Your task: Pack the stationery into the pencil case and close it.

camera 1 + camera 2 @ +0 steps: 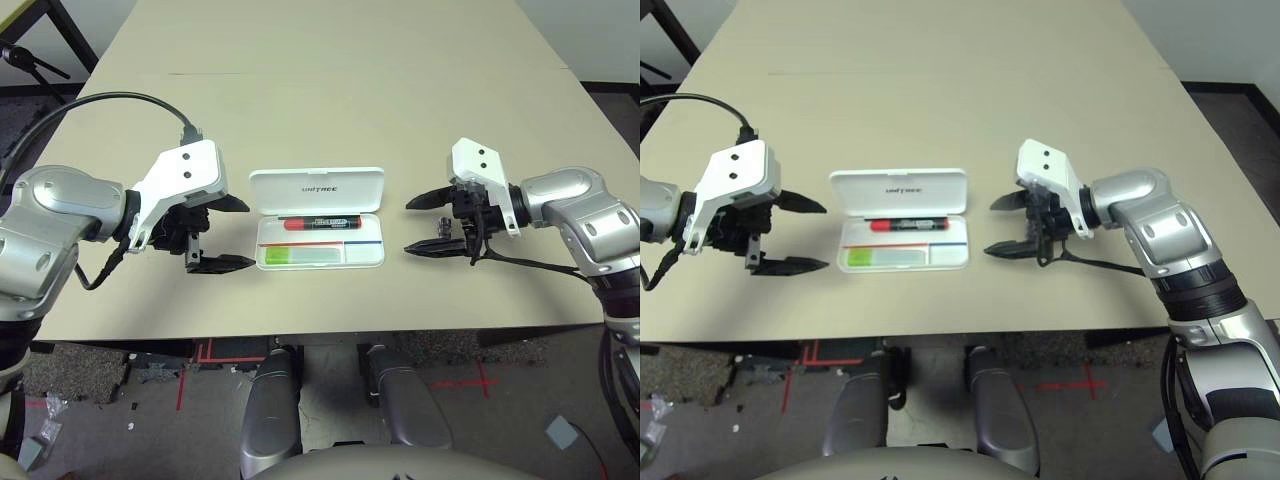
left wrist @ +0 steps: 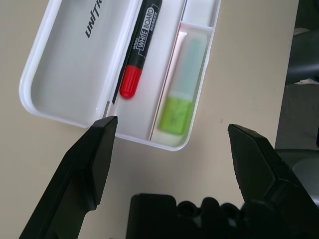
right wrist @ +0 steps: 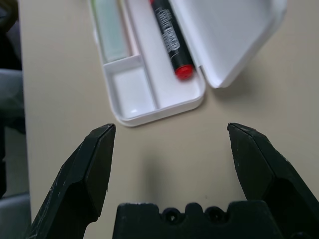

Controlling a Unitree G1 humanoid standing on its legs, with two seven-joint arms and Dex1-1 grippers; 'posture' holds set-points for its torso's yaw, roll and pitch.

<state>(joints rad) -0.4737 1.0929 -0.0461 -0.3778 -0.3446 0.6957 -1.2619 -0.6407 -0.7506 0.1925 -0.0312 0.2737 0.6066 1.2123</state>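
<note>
The pencil case (image 1: 376, 262) lies on the surface (image 1: 300, 110) between the two arms, with its lid (image 1: 317, 190) open, on the side away from the robot. In its longer, rear compartment is the black marker (image 1: 322, 223), beside the hinge. In the front part of the case is the pale green highlighter (image 2: 184, 84), its bright green cap toward the left end. The small compartment (image 3: 132, 89) at the right front corner of the case has nothing in it.

The left tool (image 1: 826, 237) is at the left end of the case, its two fingers wide apart and nothing between them. The right tool (image 1: 408, 225) is to the right of the case, also released, fingers spread. A small silvery thing (image 1: 445, 228) shows close to the base of this tool, well to the right of the case. I think it is the clip, but I cannot tell surely.

So the packing seems in hand, with the two pens in and the clip to come. The next move, in my judgement, is for the right tool: it should draw back enough to reach the clip, close on it gently, then lower it into the small compartment. Only after this should the lid be folded over and pressed down.
</note>
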